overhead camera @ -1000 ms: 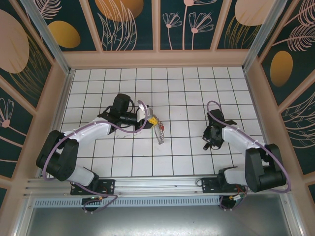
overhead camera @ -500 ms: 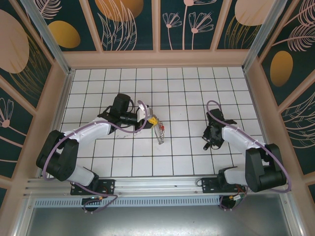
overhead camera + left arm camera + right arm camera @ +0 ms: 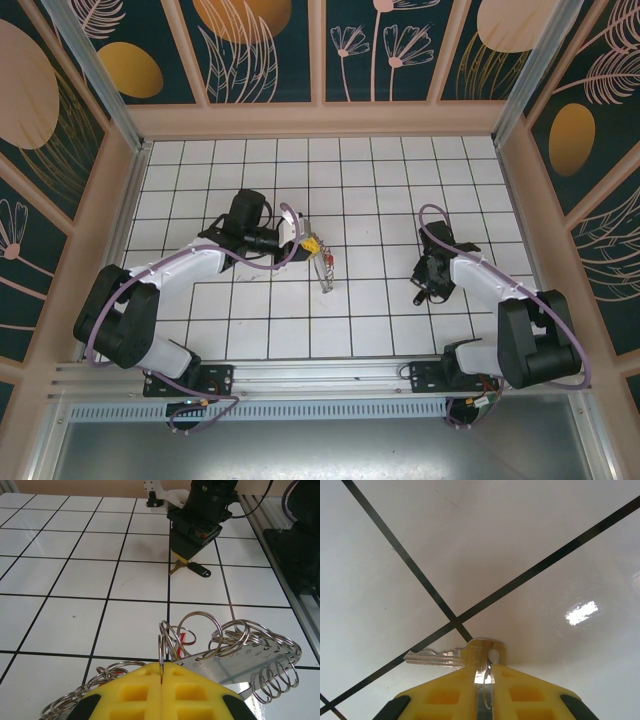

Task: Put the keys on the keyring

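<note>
Left pads [image 3: 125, 696] hide part of the keyring [image 3: 235, 658] (cropped below).

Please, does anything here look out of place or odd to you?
Nothing is spilled or broken. One oddity: the right gripper is part open at the small metal key's head, with the blade pointing sideways along the white tiled table, apart from the tangled silvery metal keyring held by the shut left gripper.

Left arm [image 3: 190, 265]: stretched forward and inward from its base, elbow bent, forearm low over the tabletop [image 3: 380, 200].
Left gripper [image 3: 161, 666]: yellow fingers [image 3: 135, 695] pressed flat together, pinching the keyring [image 3: 250, 657].
Right arm [image 3: 482, 280]: folded close to its base, wrist turned inward.
Right gripper [image 3: 482, 672]: tipped down at the tabletop, fingers nearly touching, still part open at the head of a key [image 3: 435, 657].
</note>
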Robot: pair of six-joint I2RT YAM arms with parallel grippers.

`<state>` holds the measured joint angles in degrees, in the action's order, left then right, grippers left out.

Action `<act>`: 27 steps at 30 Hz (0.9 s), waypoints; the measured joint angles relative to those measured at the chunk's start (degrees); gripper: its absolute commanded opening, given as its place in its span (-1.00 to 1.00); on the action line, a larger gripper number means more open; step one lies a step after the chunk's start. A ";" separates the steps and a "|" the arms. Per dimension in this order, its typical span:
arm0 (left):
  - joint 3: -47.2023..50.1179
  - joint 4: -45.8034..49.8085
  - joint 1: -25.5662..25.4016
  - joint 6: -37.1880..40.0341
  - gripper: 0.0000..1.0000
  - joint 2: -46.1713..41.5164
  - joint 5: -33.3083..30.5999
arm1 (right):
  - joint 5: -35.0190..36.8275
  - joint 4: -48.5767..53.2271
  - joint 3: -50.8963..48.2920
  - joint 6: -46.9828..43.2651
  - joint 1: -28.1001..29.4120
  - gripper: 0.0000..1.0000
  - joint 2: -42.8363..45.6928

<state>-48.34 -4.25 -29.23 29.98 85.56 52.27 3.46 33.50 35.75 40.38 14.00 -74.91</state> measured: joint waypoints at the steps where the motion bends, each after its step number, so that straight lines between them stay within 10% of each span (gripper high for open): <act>1: -0.02 0.02 0.00 -0.02 -1.00 0.00 0.00 | 0.00 0.00 0.00 0.00 0.00 -0.70 -0.15; 18: -0.04 0.04 0.00 0.02 -1.00 0.00 -0.02 | 0.92 0.37 0.83 -1.51 1.79 -1.00 1.66; 27: -0.04 0.04 0.00 0.42 -1.00 0.09 0.00 | -9.20 -16.02 -3.02 -11.34 5.97 -1.00 19.06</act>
<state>-48.38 -4.21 -29.23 30.39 85.65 52.27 -5.74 17.47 32.73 29.04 19.97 -55.86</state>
